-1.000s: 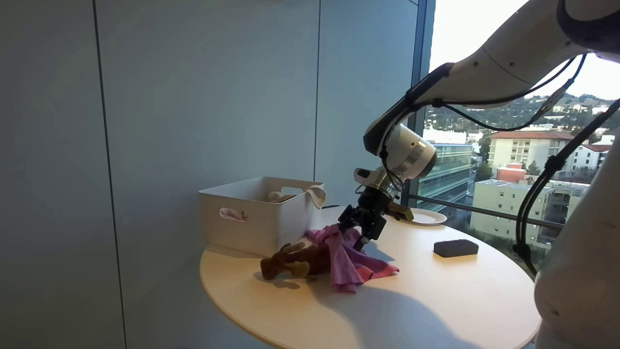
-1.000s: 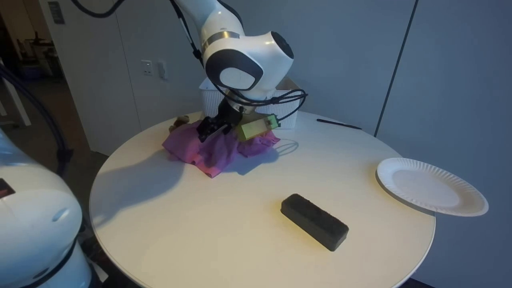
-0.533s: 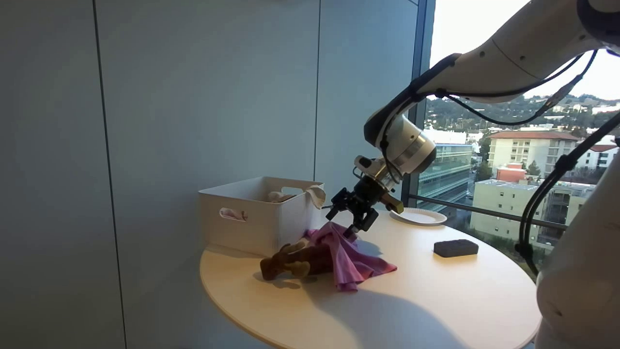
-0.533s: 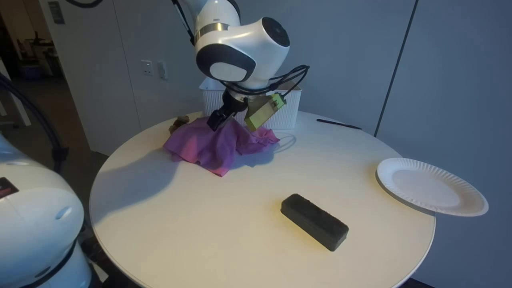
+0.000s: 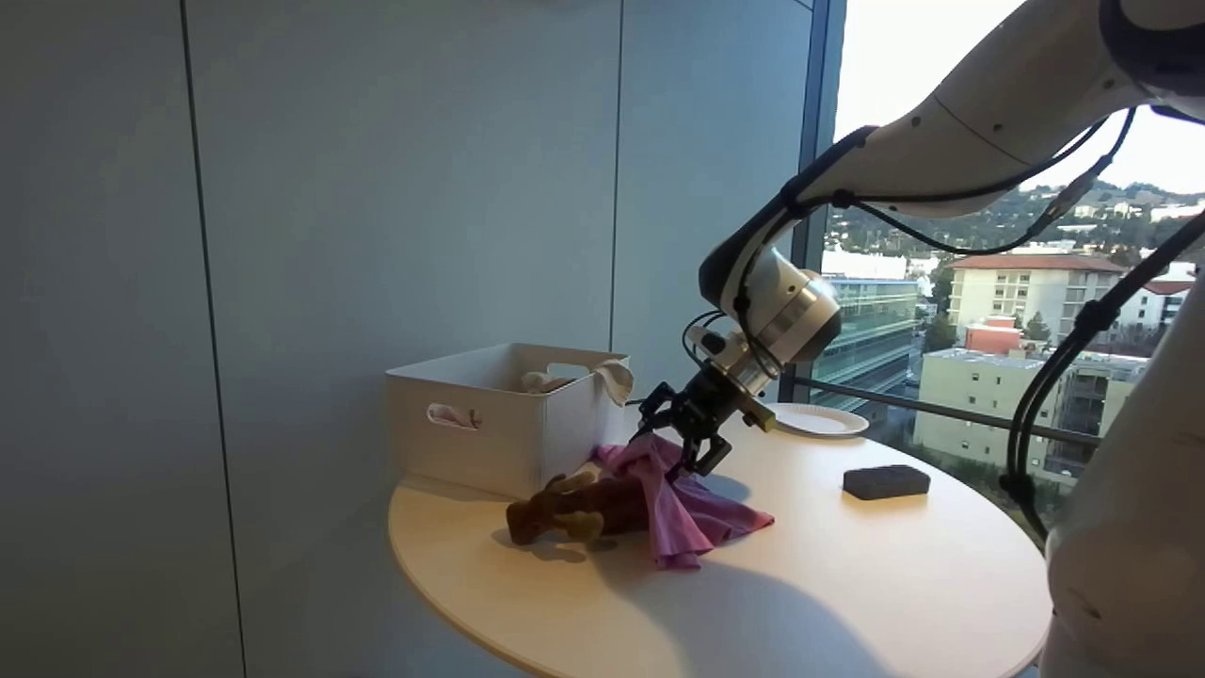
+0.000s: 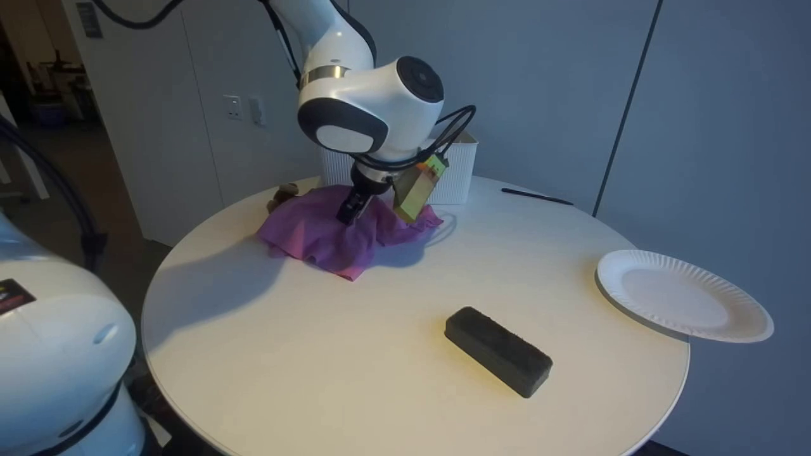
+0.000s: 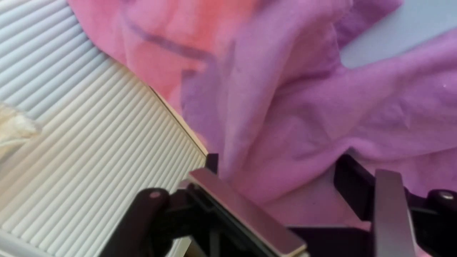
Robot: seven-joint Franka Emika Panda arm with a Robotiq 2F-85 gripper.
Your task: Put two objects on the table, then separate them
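Observation:
A purple-pink cloth [image 5: 682, 527] lies rumpled on the round table [image 5: 828, 584]. It also shows in an exterior view [image 6: 317, 234] and fills much of the wrist view [image 7: 303, 107]. A brown plush toy [image 5: 574, 508] lies partly covered by the cloth; its end peeks out in an exterior view [image 6: 284, 195]. My gripper [image 5: 666, 452] is low over the top of the cloth, pointing down at a tilt [image 6: 348, 212]. In the wrist view my gripper [image 7: 282, 175] is open, its fingers well apart with cloth folds between them. The tips touch or nearly touch the cloth.
A white bin [image 5: 471, 424] with cloth inside stands close beside my gripper; its ribbed side [image 7: 107, 150] shows in the wrist view. A dark eraser-like block [image 6: 498, 351], a white paper plate [image 6: 681, 297] and a black pen [image 6: 536, 196] lie on the table.
My gripper rose off the cloth half a second ago and is now lower again, shifted and turned. The cloth's folds moved slightly. The plush toy stays put.

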